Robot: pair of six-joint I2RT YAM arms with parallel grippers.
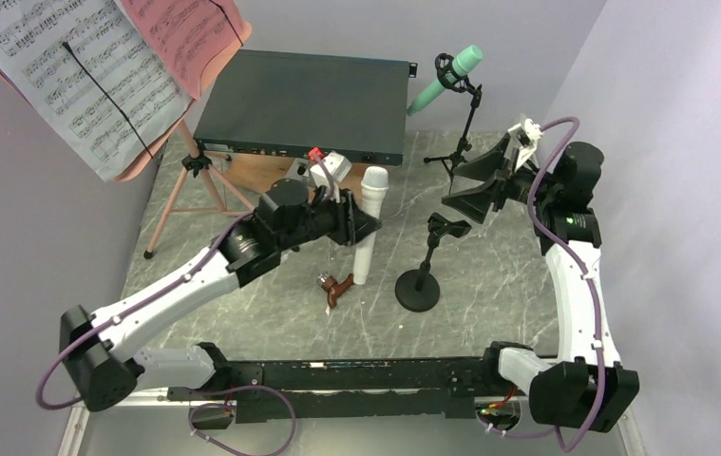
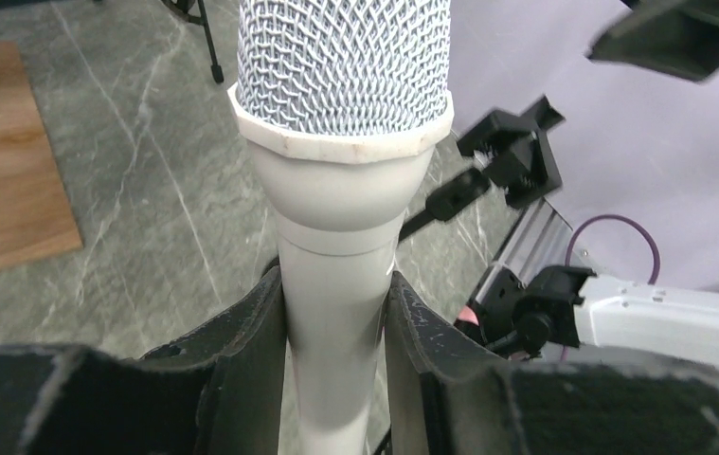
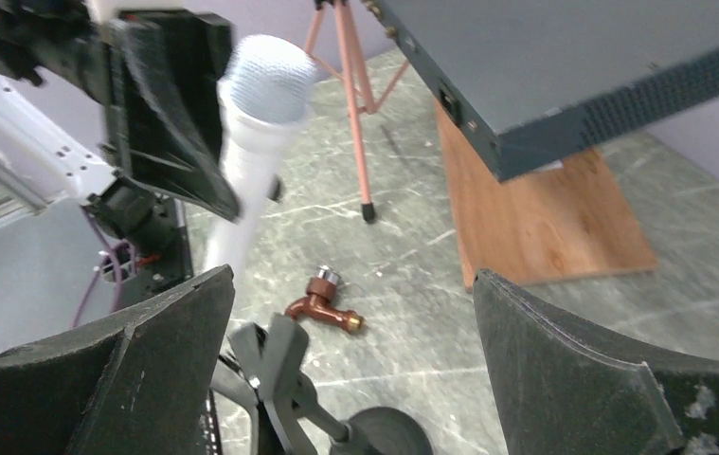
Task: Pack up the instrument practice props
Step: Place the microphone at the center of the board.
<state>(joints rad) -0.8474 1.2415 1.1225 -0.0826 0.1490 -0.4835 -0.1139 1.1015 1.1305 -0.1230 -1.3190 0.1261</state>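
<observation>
The white microphone stands nearly upright over the tabletop, mesh head up. It is pinched on its smooth handle, just under the head, by the left pincer. Whether its foot touches the stone I cannot tell.

The main risk is slip. The handle is slick and tapers downward, and the heavy head sits above the grip. A quick swing could let it slide through the pads or tip over. Just beside the microphone's foot, on its left, lies the small brown piece. Just to its right stands the empty short black mic mount. A low or careless carry could knock either one, and the mount looks light enough to topple.

The left pincer is pressed together on the handle, both pads flat against it. The right pincer, right of the microphone and above the mount's clip, is spread wide and holds nothing. If both arms move together, they could collide there.
</observation>
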